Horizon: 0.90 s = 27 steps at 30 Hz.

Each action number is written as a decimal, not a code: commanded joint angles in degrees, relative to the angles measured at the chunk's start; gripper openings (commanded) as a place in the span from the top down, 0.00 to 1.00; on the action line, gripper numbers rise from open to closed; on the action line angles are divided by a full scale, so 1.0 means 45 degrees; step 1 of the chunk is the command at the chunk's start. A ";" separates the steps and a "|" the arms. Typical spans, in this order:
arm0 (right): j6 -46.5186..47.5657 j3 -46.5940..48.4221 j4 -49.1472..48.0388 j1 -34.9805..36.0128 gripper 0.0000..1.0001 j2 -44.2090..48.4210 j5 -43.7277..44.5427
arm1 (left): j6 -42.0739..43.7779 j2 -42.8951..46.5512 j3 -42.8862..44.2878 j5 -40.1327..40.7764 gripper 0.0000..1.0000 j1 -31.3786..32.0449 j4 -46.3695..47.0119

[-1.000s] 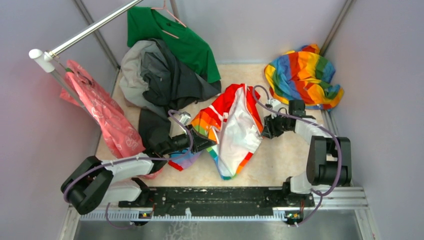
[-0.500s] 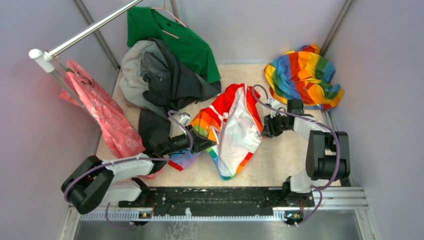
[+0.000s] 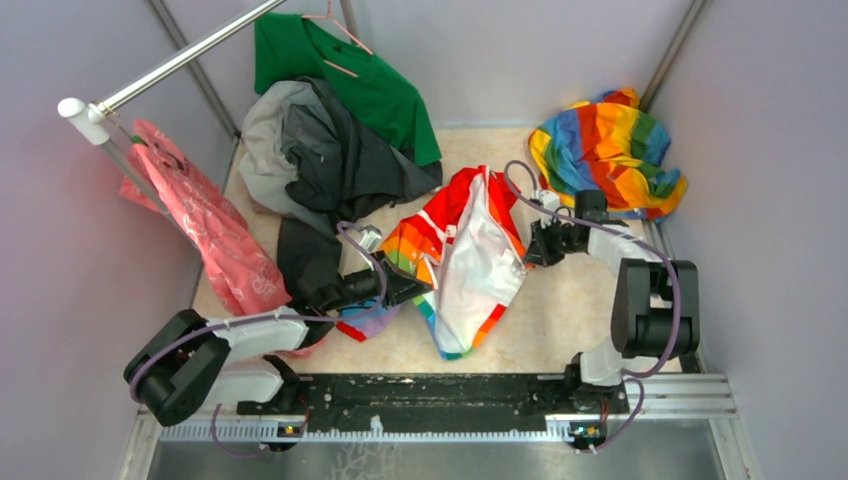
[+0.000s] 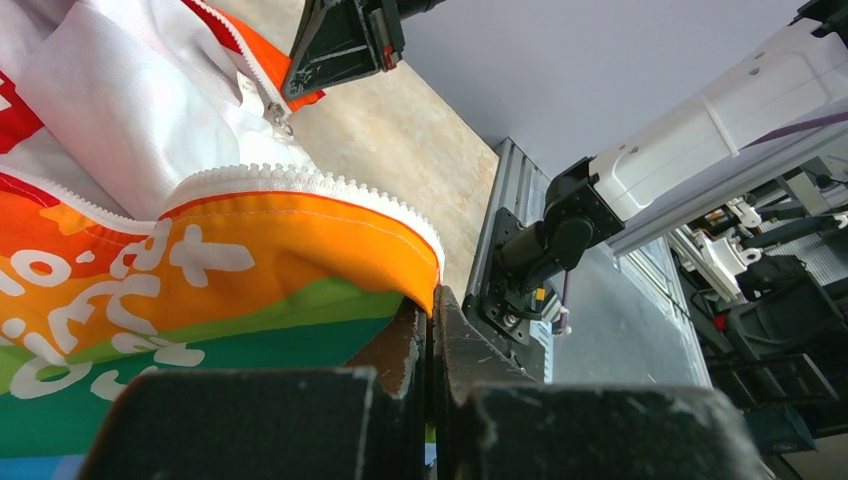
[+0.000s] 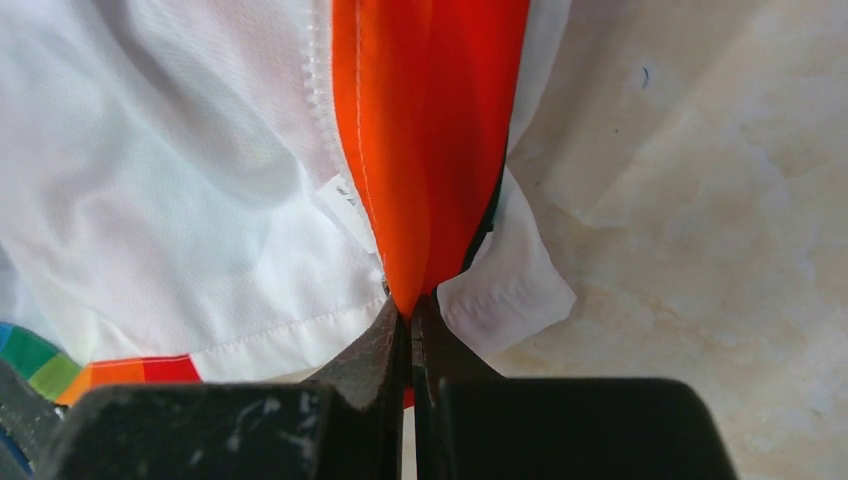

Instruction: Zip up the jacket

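On the table [image 3: 570, 300] the jacket [image 3: 470, 262] lies open in the middle, white lining up. The left gripper [image 3: 424, 290] is clenched on its orange zipper edge at the left; the right gripper [image 3: 531, 247], jaws tight, pinches the orange-red strip on its right side

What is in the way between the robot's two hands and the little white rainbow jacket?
Nothing visible. Both hands are on the jacket. The left hand is pinched shut on its orange, zipper-lined edge, and the right hand is pinched shut on an orange-red fold at the opposite edge.
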<state>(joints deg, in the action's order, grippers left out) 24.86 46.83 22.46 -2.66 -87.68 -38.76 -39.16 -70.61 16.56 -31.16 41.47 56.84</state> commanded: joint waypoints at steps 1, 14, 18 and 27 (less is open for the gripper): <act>0.1426 0.1119 0.1459 0.0180 1.00 0.0655 -0.1991 | 0.0247 -0.0225 0.0064 -0.0270 1.00 -0.0024 0.0902; 0.5710 0.1832 0.5805 0.1702 1.00 0.2287 -0.8457 | 0.0461 -0.3296 0.0813 -0.0231 1.00 0.0368 0.5624; 0.5776 0.1880 0.6003 0.2476 1.00 0.2631 -0.9013 | 0.1292 -0.3904 0.1092 0.0522 1.00 0.0757 0.6662; 0.5125 0.1759 0.5472 0.2761 1.00 0.3702 -1.0256 | 0.3849 -0.4615 0.1259 0.1874 1.00 0.1475 0.8330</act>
<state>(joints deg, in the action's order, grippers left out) 48.18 52.64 48.45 9.37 -73.95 -78.26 -28.69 -89.86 20.75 -26.09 46.44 85.78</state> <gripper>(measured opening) 0.010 0.016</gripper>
